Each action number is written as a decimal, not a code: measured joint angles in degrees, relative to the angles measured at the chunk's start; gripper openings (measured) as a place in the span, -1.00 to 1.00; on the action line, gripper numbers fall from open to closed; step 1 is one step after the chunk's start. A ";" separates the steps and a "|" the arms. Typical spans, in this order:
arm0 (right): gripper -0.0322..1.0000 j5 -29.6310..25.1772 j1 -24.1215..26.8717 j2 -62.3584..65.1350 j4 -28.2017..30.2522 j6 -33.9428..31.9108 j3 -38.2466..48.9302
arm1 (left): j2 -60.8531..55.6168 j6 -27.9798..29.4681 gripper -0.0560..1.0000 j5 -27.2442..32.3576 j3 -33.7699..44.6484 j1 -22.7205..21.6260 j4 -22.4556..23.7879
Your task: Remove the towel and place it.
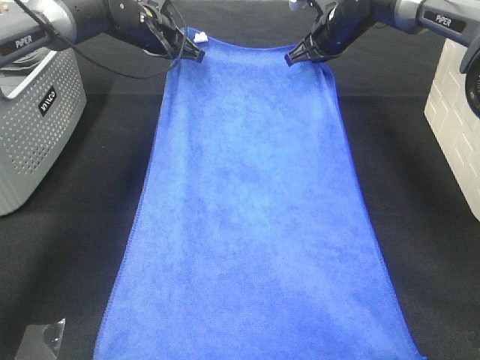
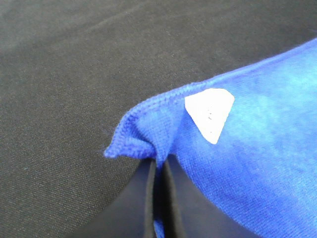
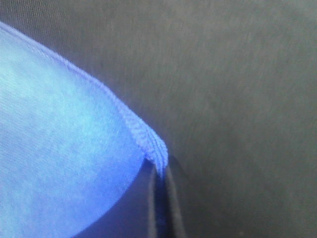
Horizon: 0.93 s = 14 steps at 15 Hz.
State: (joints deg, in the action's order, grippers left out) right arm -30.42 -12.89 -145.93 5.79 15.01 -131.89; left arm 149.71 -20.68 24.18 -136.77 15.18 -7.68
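Spread lengthwise down the middle of the black-clothed worktop [image 1: 67, 247]: a royal-blue microfibre towel [image 1: 255, 225], widest at the near edge and narrowing toward the far end. At the near left corner, a small patch of crinkled clear plastic [image 1: 41, 337] on the cloth, apart from the towel. Further back, flanking the towel and clear of it: a grey perforated container [image 1: 34, 127] on the left, a white lattice-sided box [image 1: 454, 112] on the right. At the far end, both corners pinched and lifted well off the cloth. Left pincer [image 1: 196, 55] clamped on the far left corner, just beside the white tag [image 2: 209, 113], fabric bunched between its dark fingers [image 2: 143, 203]. Right pincer [image 1: 292, 57] clamped on the far right corner, stitched hem [image 3: 148, 141] nipped between closed tips.
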 joint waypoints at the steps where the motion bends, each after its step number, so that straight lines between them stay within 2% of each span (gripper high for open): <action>1: -0.94 0.92 0.00 0.00 0.00 -0.74 0.00 | 0.86 -0.11 -0.87 -0.29 0.00 0.00 0.00; 7: -0.89 2.12 0.00 -4.93 -0.17 -0.97 0.00 | 5.56 -0.11 -0.87 -4.70 0.00 0.00 -0.06; 8: -0.80 2.86 0.00 -5.21 -0.17 -0.97 0.00 | 5.84 -0.11 -0.87 -5.27 0.00 0.00 -0.06; 9: -0.62 4.13 0.00 -5.39 -0.17 -1.03 0.00 | 6.25 -0.11 -0.87 -6.25 0.00 0.00 -0.17; 10: -0.20 4.98 0.00 -5.67 -0.17 -1.83 0.00 | 6.53 -0.11 -0.82 -6.76 0.00 0.00 -0.23; 11: 0.06 5.33 0.34 -5.73 -0.17 -2.69 0.00 | 6.76 -0.11 -0.71 -7.10 0.00 0.00 -0.29; 12: 0.28 5.27 0.46 -5.79 0.06 -2.92 0.00 | 6.88 0.06 -0.43 -7.33 0.00 -0.06 -0.29; 14: 0.42 3.84 0.74 -5.84 2.23 -3.44 0.00 | 6.88 1.83 0.18 -8.42 0.00 -0.06 -0.29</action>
State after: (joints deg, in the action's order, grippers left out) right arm -26.59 -12.15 -151.78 8.02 11.57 -131.89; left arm 156.59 -18.85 15.76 -136.77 15.13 -7.96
